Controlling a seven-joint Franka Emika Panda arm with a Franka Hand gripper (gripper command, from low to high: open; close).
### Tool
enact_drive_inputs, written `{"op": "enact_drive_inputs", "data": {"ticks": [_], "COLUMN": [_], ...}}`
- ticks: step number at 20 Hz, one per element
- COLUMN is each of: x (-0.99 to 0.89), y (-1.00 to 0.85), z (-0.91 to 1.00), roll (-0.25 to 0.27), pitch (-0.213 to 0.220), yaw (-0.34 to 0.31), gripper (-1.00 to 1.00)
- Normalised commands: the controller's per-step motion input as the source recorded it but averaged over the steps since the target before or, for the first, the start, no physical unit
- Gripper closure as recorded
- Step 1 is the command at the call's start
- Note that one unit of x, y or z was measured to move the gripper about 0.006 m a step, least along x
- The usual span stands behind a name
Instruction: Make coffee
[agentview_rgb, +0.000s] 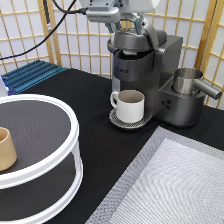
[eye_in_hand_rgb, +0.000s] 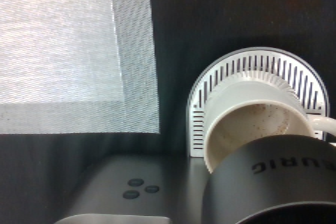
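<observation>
My gripper (agentview_rgb: 127, 27) hangs at the exterior view's top, right above the head of the dark grey coffee machine (agentview_rgb: 150, 65). Its fingers stand apart, open, with nothing between them. The machine's lid is up. A cream mug (agentview_rgb: 131, 105) with a handle stands on the round drip tray (agentview_rgb: 116, 120) under the spout. In the wrist view I look down into the mug (eye_in_hand_rgb: 255, 125), which is empty, on the slotted tray (eye_in_hand_rgb: 225, 80), with the machine's head (eye_in_hand_rgb: 285, 175) below it. The coffee pod does not show in either view.
A white two-tier round stand (agentview_rgb: 70, 130) fills the exterior view's left, with a tan handleless cup (agentview_rgb: 6, 148) on its upper tier. A steel jug (agentview_rgb: 187, 80) sits on the machine's right part. A grey woven mat (agentview_rgb: 170, 180) lies at bottom right. A blue rack (agentview_rgb: 30, 75) is at back left.
</observation>
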Motion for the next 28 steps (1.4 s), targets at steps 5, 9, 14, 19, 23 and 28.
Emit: {"op": "enact_drive_inputs", "data": {"ticks": [5,9,14,19,23,28], "x": [-0.32,-0.01,0.22,0.24,0.02,-0.06], "y": [0.68,0.91,0.69,0.09,-0.19,-0.24], "z": [0.83,0.44,-0.03,-0.15,-0.15,-0.32], "roll": [-0.04,-0.124,-0.171,-0.118,-0.078,-0.094], "pitch": [-0.026,0.011,0.06,0.054,0.043,0.014], "yaw": [-0.059,-0.06,-0.046,-0.091,-0.103,-0.051], "gripper": [-1.0,-1.0,-1.0,-1.0,-1.0,-1.0]}}
